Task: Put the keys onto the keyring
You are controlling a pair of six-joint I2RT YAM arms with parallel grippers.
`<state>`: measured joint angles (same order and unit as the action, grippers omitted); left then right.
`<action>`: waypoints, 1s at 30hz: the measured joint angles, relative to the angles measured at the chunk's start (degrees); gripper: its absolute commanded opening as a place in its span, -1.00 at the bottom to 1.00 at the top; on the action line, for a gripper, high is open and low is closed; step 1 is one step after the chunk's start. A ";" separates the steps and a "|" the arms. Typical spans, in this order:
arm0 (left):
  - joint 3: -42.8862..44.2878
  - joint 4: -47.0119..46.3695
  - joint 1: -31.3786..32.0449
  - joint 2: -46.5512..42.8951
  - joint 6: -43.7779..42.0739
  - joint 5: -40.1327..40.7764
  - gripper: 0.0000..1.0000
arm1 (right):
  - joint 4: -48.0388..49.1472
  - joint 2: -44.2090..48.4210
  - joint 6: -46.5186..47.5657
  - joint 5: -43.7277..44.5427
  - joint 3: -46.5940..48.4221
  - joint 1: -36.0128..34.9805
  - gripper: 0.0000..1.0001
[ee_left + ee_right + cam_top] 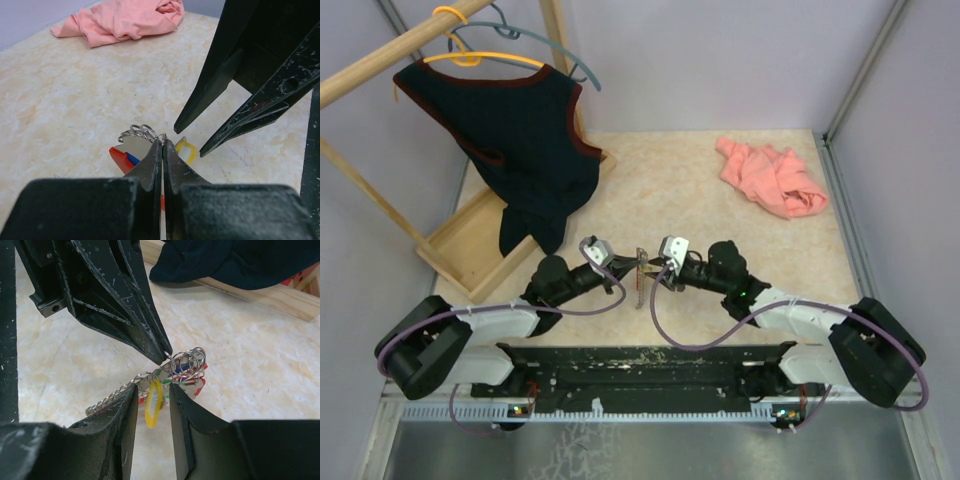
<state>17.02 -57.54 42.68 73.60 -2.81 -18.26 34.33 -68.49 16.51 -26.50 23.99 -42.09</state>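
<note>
A bunch of keys [192, 371] with silvery split rings and red, blue and green tags hangs in the air between both grippers; in the top view it shows at the table's middle [641, 272]. My left gripper [163, 141] is shut on one thin split ring at the top of the bunch, as the right wrist view also shows [164, 357]. The keyring's silvery chain-like strip [107, 400] trails down to the left from the bunch. My right gripper [152, 387] is open, with a yellow tag [154, 402] hanging between its fingers, untouched. The red tag is clearly visible.
A pink cloth [770, 178] lies at the back right. A dark vest [525, 140] hangs on a yellow hanger from a wooden rack whose base tray [460, 250] stands at the left.
</note>
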 measured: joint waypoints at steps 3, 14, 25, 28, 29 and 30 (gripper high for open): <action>-0.33 -1.03 0.00 0.00 0.02 -0.39 -1.00 | 0.44 -0.98 -0.96 0.07 0.00 0.00 -0.37; -1.20 -3.39 0.00 0.00 0.37 -1.20 -1.00 | 2.93 -1.70 -3.17 -0.87 0.02 0.59 -0.42; -1.20 -3.85 0.00 0.00 1.57 -1.51 -1.00 | 3.52 -6.01 -3.15 -3.19 0.59 0.61 -0.42; -1.20 -4.02 0.00 0.02 1.75 -1.95 -1.00 | 3.76 -6.84 -3.15 -3.43 0.90 0.61 -0.45; -1.20 -4.15 0.00 0.07 1.77 -2.05 -1.00 | 3.80 -6.97 -3.15 -3.54 1.07 0.61 -0.47; -1.20 -4.24 0.00 0.11 1.79 -2.14 -1.00 | 3.82 -7.08 -3.15 -3.58 1.29 0.61 -0.51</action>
<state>15.81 -61.78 42.68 73.71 -1.02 -20.40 38.15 -75.57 13.37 -30.09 25.28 -41.47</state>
